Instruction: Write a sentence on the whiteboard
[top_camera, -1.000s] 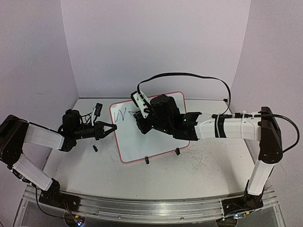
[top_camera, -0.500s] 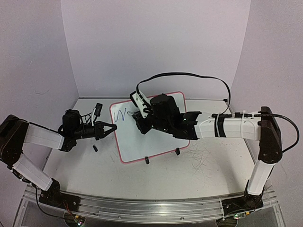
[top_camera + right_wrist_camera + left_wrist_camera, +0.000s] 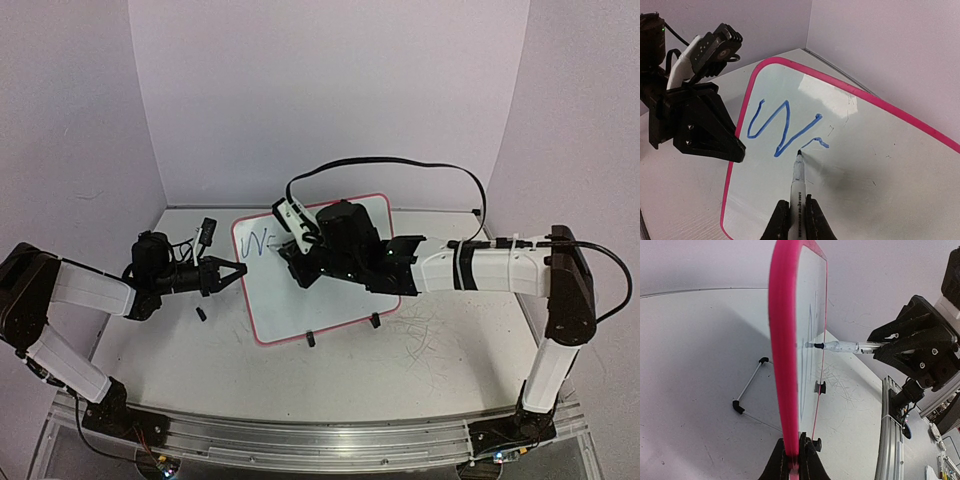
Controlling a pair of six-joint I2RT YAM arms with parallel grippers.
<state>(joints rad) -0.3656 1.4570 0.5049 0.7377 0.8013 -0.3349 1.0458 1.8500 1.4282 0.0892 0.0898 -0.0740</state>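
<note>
Writing in hand: the sentence (image 3: 782, 127) is barely begun, a W and one short dash.
Right gripper (image 3: 797, 217) clamps the marker (image 3: 799, 175), tip at the W's 5 o'clock. Left gripper (image 3: 792, 462) pinches the board's (image 3: 890, 170) 9 o'clock edge. Next should be steady strokes toward 3 o'clock.

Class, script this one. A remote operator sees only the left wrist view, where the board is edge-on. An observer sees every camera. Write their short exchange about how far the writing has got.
Operator: My view shows only the board's pink edge and a pen against its face. What is written there?
Observer: On the whiteboard there is a large blue W with a short blue stroke just after it, and nothing more.
Operator: Where is the pen tip relative to that writing?
Observer: The marker, held in the right gripper, has its tip at the left end of the short stroke, beside the W's last upstroke.
</note>
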